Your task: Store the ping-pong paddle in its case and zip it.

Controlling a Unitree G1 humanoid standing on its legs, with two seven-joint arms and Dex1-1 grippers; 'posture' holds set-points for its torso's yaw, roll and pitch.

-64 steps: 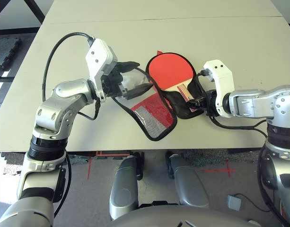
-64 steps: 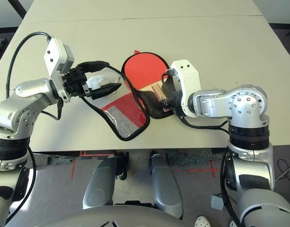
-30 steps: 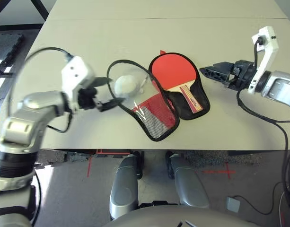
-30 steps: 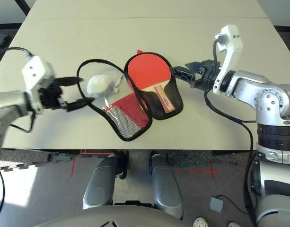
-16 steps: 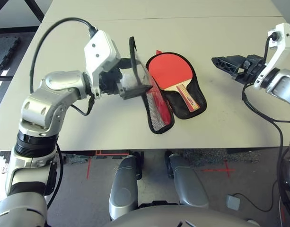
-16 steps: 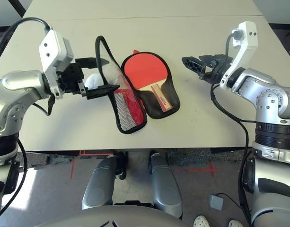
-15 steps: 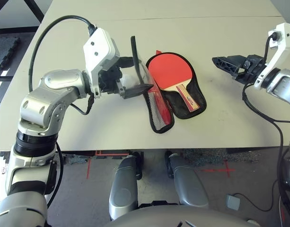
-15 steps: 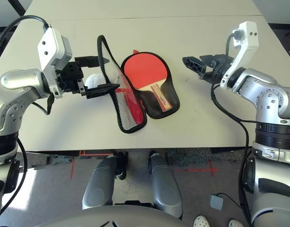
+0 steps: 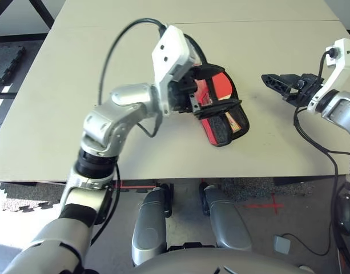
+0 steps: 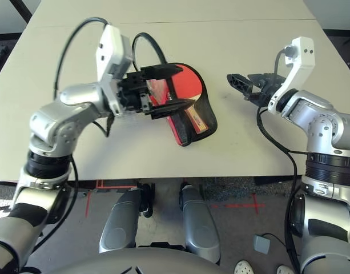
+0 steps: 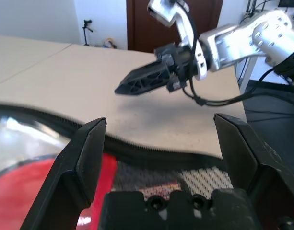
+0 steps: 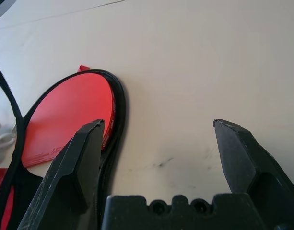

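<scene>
Head views: the case (image 9: 223,123) lies on the beige surface (image 9: 77,85) at centre, its red flap folded partly over the ping-pong paddle (image 10: 192,80); the paddle's red face shows at the far end of the case, and a strip of its handle shows near the case's narrow end; the left gripper (image 10: 172,88) reaches in from the left and sits over the case, its two black fingers spread wide with the raised flap between them — whether either finger touches the fabric cannot be told; a black cable loops above the left wrist housing; the right gripper (image 9: 277,83) hovers above the surface well to the right of the case, pointing towards it, with nothing in it; how far its fingers are spread cannot be read from this angle.

Left wrist view: the left gripper's fingers (image 11: 84,158) stand well apart; between them run the case's black zipper edge, some mesh pocket and red fabric; the right gripper (image 11: 137,84) appears beyond, over bare surface, empty.

Right wrist view: the right gripper's fingers (image 12: 79,163) are spread wide over bare surface — nothing between them; the paddle's red face lies inside the case's black rim; a bit of whitish material shows at the picture's edge, too little to identify.
</scene>
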